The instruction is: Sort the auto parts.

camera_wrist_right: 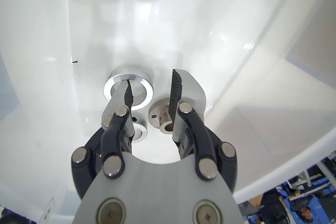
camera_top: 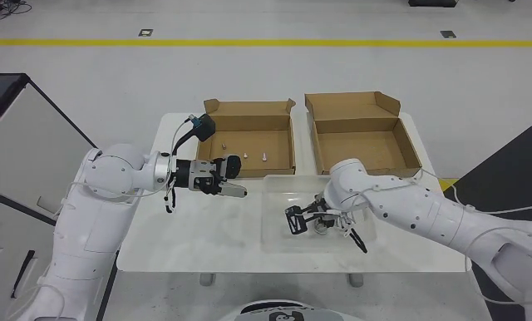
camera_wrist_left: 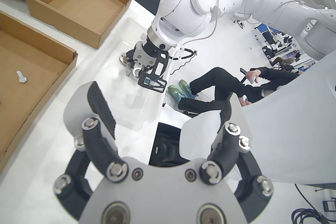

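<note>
The right end effector [camera_wrist_right: 151,83] is seen lowered into the clear tray [camera_top: 278,238], its fingers parted narrowly and closed on nothing. One fingertip is placed inside the bore of the metal ring [camera_wrist_right: 148,89], and the other stands outside the ring, above the flanged hub [camera_wrist_right: 160,117], so that the ring's wall lies between the two pads. The ring rests flat on the tray floor with its axis upright. The hub lies just beside it, and a smaller collar [camera_wrist_right: 138,131] lies close by on the wrist side of the ring, partly hidden behind a finger. The coming move is judged to turn on this straddle: the wall must be pinched squarely between the pads, and the outer finger must be kept clear of the hub, which could otherwise be nudged or caught with the ring. The left end effector [camera_wrist_left: 161,96] is held wide apart and empty above the tabletop [camera_top: 199,229], between the tray and the first cardboard box [camera_top: 249,117], in which small bolts [camera_wrist_left: 21,77] are lying. The second cardboard box [camera_top: 357,150] stands beside the first, behind the tray. The right arm is by far the nearer to the tray's parts, so the pick is judged to be its own.
</note>
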